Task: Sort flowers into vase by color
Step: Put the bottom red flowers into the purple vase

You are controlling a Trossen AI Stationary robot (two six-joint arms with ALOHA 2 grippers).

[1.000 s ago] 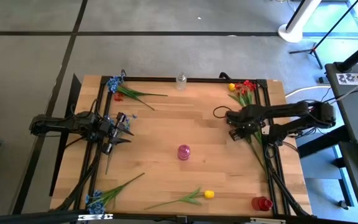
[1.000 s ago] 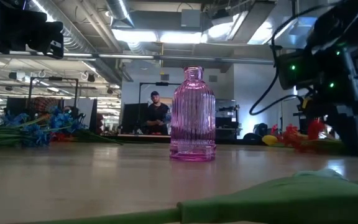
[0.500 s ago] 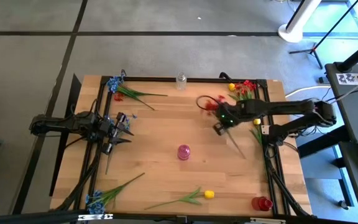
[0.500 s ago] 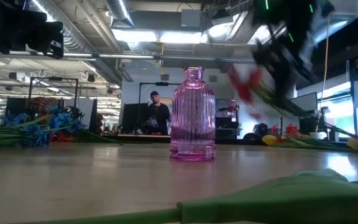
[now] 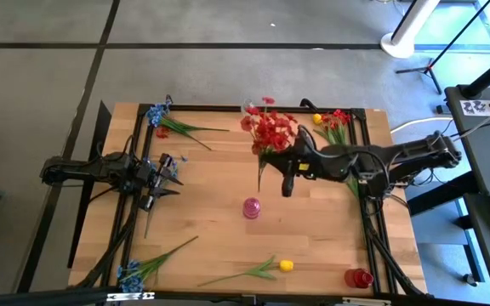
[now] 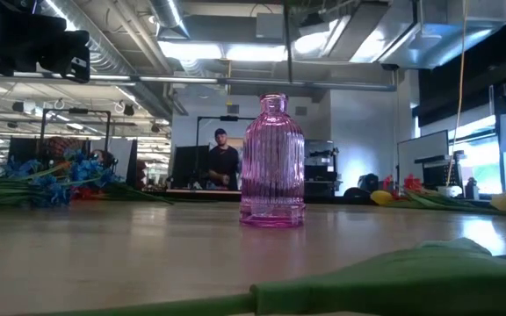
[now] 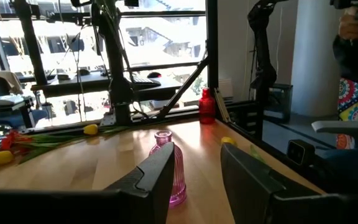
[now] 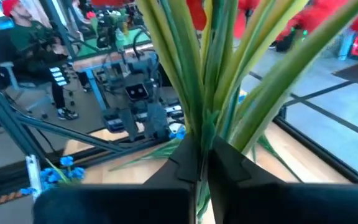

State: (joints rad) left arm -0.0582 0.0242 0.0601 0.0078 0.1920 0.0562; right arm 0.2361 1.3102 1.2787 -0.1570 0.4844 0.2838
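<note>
My right gripper (image 5: 281,167) is over the table's middle, shut on a red small-blossom spray (image 5: 270,127). The blossoms are toward the far edge, and a thin stem end (image 5: 259,180) points toward the pink ribbed vase (image 5: 251,208). That vase stands upright (image 6: 273,162) on its base. In the right wrist view, green stems (image 8: 210,74) rise from the shut fingers. My left gripper (image 5: 165,174) waits open at the table's left, and its fingers (image 7: 157,177) frame the pink vase (image 7: 168,171) farther off. My right gripper pinches the red spray's bundled green stems (image 8: 202,127) between its two fingers (image 8: 232,165), which come from the table's right and lie across the stems. Several stems and leaves are in the hold. The spray is lifted clear of the table, blossoms (image 8: 328,18) beyond the fingers.
A clear vase (image 5: 247,109) stands at the far edge and a red vase (image 5: 357,277) at the near right corner. Blue flowers lie far left (image 5: 162,119) and near left (image 5: 134,270). A yellow tulip (image 5: 266,269) lies near, and more red and yellow flowers (image 5: 332,121) far right.
My right gripper has moved from the far-right flower pile toward the table's middle and risen, leaving the low view. It carries the red spray, which has lifted clear of the pile. The spray's blossoms now sit toward the far edge, its stem end over the pink vase's side.
</note>
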